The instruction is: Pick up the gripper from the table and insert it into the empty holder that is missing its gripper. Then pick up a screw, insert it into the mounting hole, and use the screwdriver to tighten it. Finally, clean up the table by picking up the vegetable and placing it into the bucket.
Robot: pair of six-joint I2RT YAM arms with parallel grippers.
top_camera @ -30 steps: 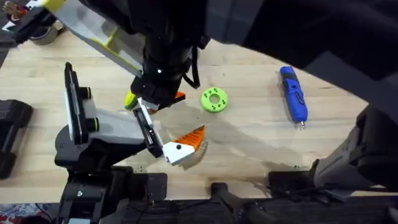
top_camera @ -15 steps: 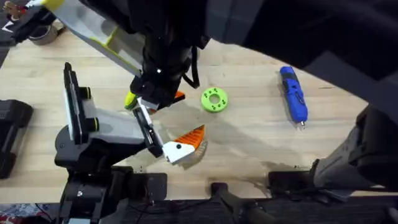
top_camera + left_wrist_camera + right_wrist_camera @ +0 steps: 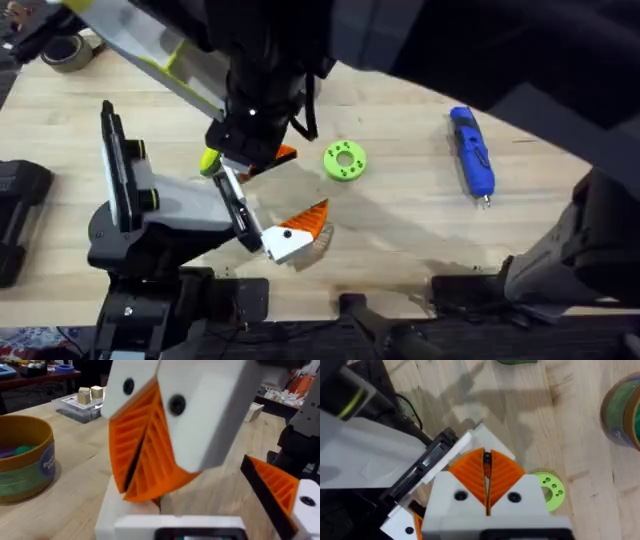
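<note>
— blue and slim: screwdriver (image 3: 472, 152) flat on the pale wood table (image 3: 400, 230) from overhead, out toward the right side, well apart from both arms, touched by nothing.
— and nearer the middle?
— green ring-shaped disc (image 3: 344, 160). just left of it, right gripper (image 3: 255, 160) reaching across, dark and close under the camera. below that, left gripper (image 3: 290, 238), white with orange ribbed pads.
— left wrist view?
— left gripper (image 3: 210, 480) spread wide, the right gripper's orange pads (image 3: 142, 450) huge and near, the left one's pad off to the side. brown bucket (image 3: 22, 457) on the table behind.
— right wrist view?
— right gripper (image 3: 486, 477) with orange pads pressed together, a small dark thing between them. green disc (image 3: 547, 490) beside it.
</note>
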